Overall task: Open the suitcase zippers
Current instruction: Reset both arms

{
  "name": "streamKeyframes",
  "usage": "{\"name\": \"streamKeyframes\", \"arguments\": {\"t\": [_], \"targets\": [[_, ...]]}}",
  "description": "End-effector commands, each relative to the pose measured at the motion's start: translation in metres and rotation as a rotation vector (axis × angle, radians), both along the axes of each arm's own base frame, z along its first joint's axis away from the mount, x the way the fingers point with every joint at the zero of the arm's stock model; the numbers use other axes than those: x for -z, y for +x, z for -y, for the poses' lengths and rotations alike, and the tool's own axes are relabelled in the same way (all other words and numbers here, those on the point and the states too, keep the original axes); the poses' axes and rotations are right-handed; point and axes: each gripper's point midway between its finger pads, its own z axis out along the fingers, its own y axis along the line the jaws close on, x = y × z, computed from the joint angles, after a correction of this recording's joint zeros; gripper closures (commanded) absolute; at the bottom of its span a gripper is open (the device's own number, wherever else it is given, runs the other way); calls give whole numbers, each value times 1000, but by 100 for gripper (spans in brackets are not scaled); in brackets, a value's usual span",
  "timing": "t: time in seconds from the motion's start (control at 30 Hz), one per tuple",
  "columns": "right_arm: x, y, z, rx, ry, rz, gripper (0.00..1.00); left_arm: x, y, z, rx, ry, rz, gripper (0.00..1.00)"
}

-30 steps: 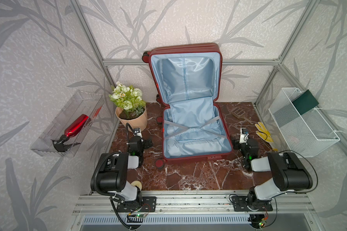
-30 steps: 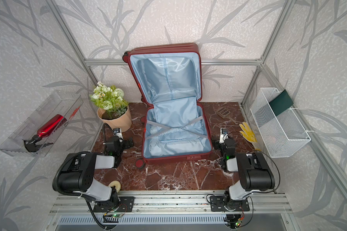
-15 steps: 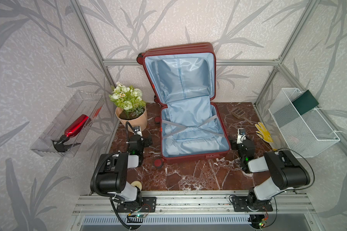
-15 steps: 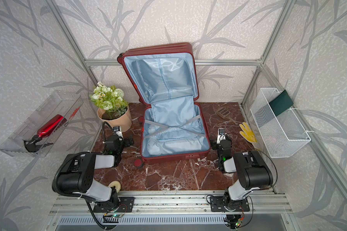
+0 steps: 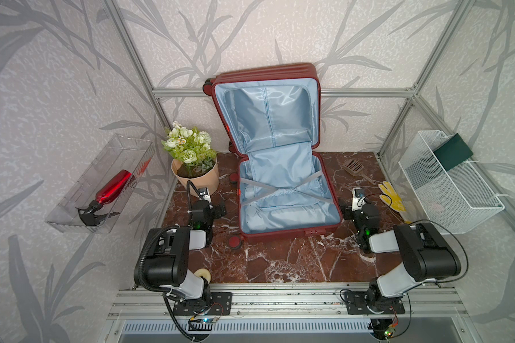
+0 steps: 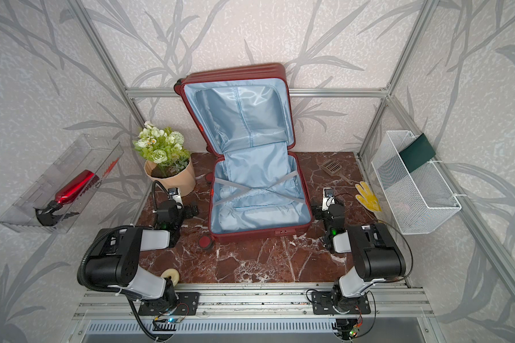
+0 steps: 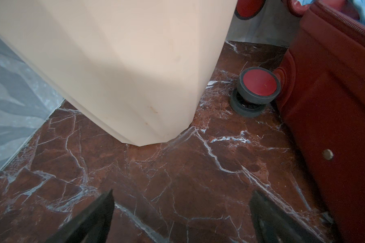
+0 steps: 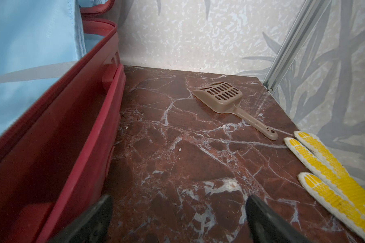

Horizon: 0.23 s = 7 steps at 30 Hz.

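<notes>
I see pale wallpaper (image 5: pixel 369 35) with grey leaf print on three sides, aluminium frame rails (image 5: pixel 179 93) at corners, red-brown white-veined marble tabletop (image 5: pixel 280 261), soft even light.

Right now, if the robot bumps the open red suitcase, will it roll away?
Probably not: the suitcase lies flat on its shell, its wheels turned sideways, so it would likely slide. The raised lid stands nearly upright; a bump might swing it shut.

Red marble tabletop (image 5: pixel 280 261) with open suitcase (image 5: pixel 289 233), flowerpot (image 5: pixel 195 181), scoop (image 5: pixel 353 166), glove (image 5: pixel 393 198), tape roll (image 5: pixel 203 274).
</notes>
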Motion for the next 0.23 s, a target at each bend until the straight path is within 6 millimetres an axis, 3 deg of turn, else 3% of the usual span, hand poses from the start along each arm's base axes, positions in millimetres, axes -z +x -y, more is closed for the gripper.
{"name": "streamKeyframes", "arguments": {"t": [0.0, 0.2], "targets": [[-6, 1, -21, -110, 14, 18, 1, -17, 7, -1, 9, 21, 44, 1], [-6, 1, -21, -107, 15, 19, 1, -17, 8, -2, -3, 17, 44, 1]]}}
